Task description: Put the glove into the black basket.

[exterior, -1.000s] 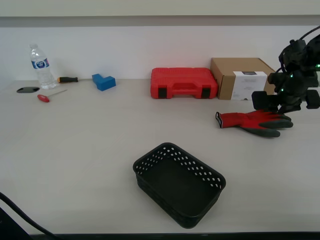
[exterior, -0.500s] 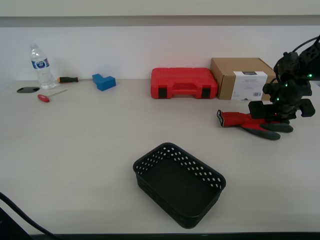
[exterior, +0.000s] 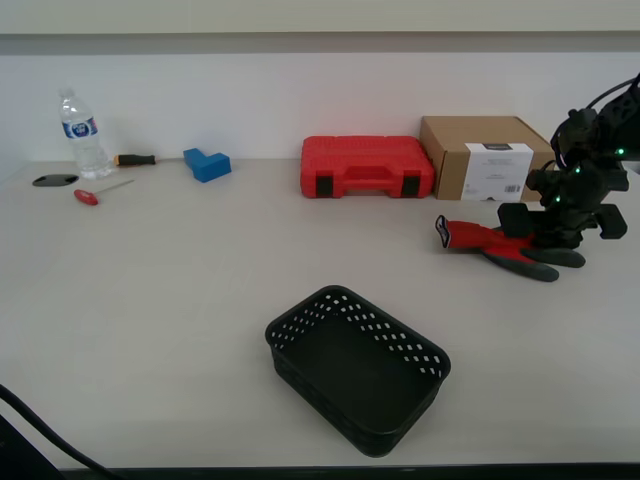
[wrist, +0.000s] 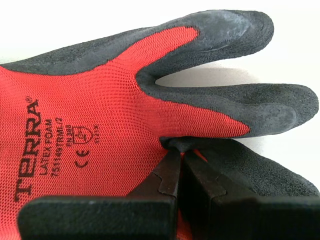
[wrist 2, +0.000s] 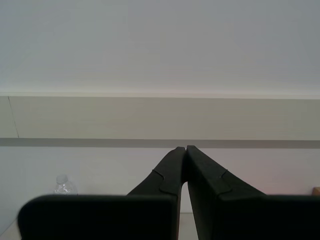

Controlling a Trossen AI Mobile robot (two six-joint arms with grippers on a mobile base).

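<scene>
The glove (exterior: 487, 240) is red with dark grey fingertips and lies on the table at the exterior view's right, in front of the cardboard box. My first gripper (exterior: 545, 240) is down on its finger end. In the first wrist view the jaws (wrist: 180, 150) are closed together, pinching the glove (wrist: 90, 115) where its fingers fork. The black basket (exterior: 345, 292) stands empty near the table's front edge, well apart from the glove. My second gripper (wrist 2: 185, 150) is shut and empty, pointing at the wall; it does not show in the exterior view.
A red plastic tool case (exterior: 367, 165) and a cardboard box (exterior: 482, 155) stand behind the glove. At the back on the exterior view's left are a water bottle (exterior: 80, 133), a blue block (exterior: 207, 162) and two screwdrivers (exterior: 98, 191).
My first gripper has come down from above the glove onto its finger end. The glove has shifted slightly and its cuff end is raised a little.
</scene>
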